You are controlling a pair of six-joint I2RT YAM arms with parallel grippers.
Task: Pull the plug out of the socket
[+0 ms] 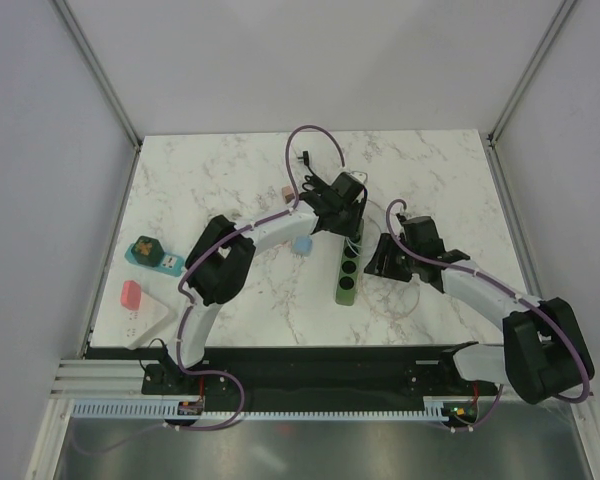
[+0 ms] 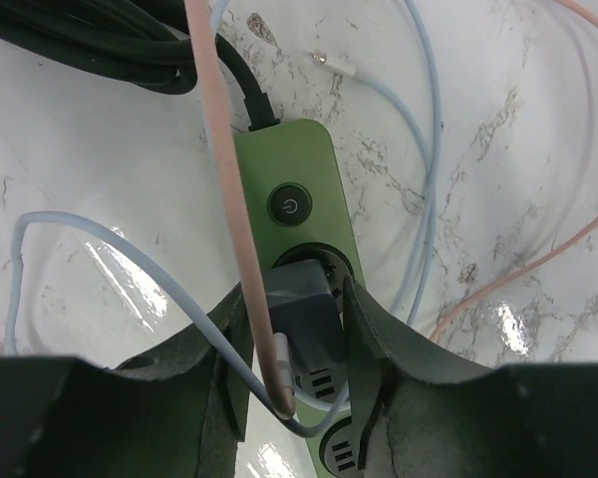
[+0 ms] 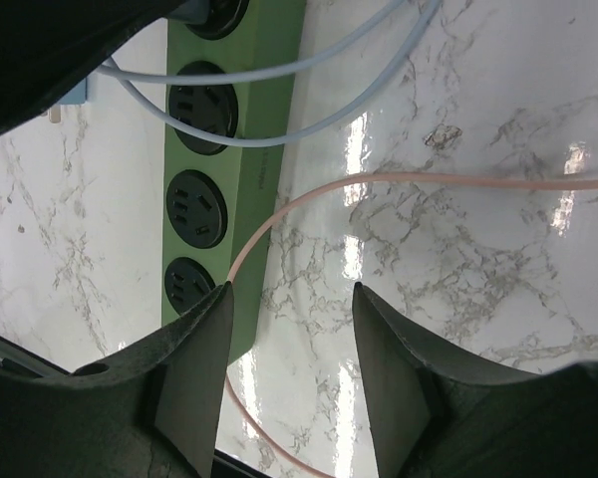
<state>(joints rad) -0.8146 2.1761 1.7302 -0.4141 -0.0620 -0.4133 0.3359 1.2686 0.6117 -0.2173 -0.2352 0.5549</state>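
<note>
Left end effector [image 2: 297, 291] around plug [image 2: 305, 317]

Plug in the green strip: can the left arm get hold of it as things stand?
Probably yes. The left jaws straddle the plug, one on each side. One snag: the pink cable runs along the plug between the jaws and may get pinched too.

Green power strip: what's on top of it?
A grey-blue plug sits between the fingers of the left gripper, with a pink cable and a pale-blue cable crossing it. The socket underneath is hidden.
</note>
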